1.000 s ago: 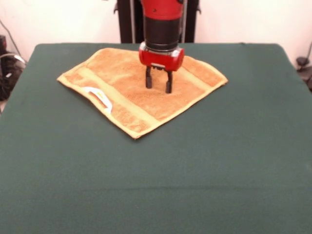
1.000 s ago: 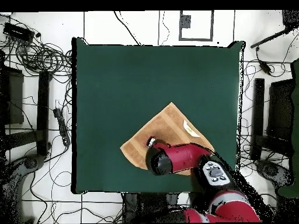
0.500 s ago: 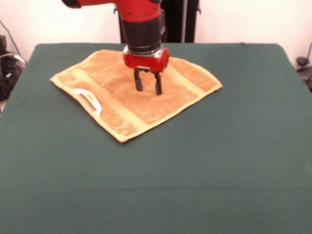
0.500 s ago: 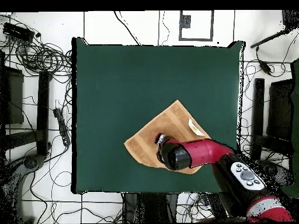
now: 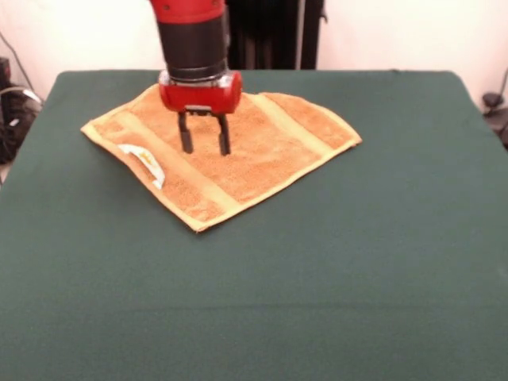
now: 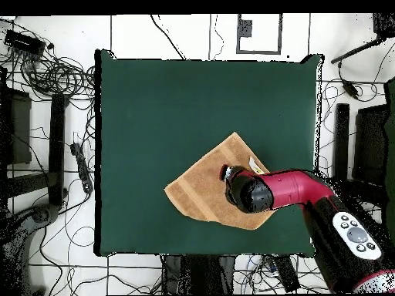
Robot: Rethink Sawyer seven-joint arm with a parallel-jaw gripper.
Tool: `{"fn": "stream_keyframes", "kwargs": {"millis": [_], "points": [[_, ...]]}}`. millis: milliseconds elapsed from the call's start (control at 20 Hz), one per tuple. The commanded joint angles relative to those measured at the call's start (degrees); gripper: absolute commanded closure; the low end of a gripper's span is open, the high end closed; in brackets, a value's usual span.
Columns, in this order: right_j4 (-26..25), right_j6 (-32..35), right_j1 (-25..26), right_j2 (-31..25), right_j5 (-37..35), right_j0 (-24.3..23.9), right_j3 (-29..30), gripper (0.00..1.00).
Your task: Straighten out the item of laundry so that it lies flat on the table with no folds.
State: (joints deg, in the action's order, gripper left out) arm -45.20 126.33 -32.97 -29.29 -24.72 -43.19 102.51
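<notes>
while parted over the towel (image 5: 238, 147), jaws on the gripper (image 5: 204, 143), above the table (image 5: 317, 262)

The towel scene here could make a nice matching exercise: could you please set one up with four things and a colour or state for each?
Things:
1. towel
2. label
3. table
4. pincer

Descriptions:
A. dark green
B. open, over the towel
C. white, at the towel's edge
D. orange-tan, spread out on the table

Pairs: 1-D, 2-C, 3-A, 4-B
</notes>
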Motion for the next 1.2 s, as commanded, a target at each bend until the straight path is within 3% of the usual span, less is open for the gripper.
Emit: {"fn": "stream_keyframes", "kwargs": {"millis": [50,350,500,600,800,1000,1200], "points": [[-3.71,-19.32,-6.39,-9.25,-3.09,1.94,-3.74,0.00],[-2.09,-15.86,-8.36,-8.15,-3.44,2.86,-4.01,0.00],[-0.88,-6.32,-8.39,-1.96,-5.84,6.92,-1.04,0.00],[-0.99,2.35,-6.66,1.81,-1.33,10.19,0.76,0.00],[7.96,15.21,-0.15,7.45,1.36,13.44,4.03,0.00],[14.75,14.54,5.63,8.24,3.27,11.25,6.49,0.00],[17.49,17.48,7.13,14.14,6.65,14.42,6.42,0.00]]}}
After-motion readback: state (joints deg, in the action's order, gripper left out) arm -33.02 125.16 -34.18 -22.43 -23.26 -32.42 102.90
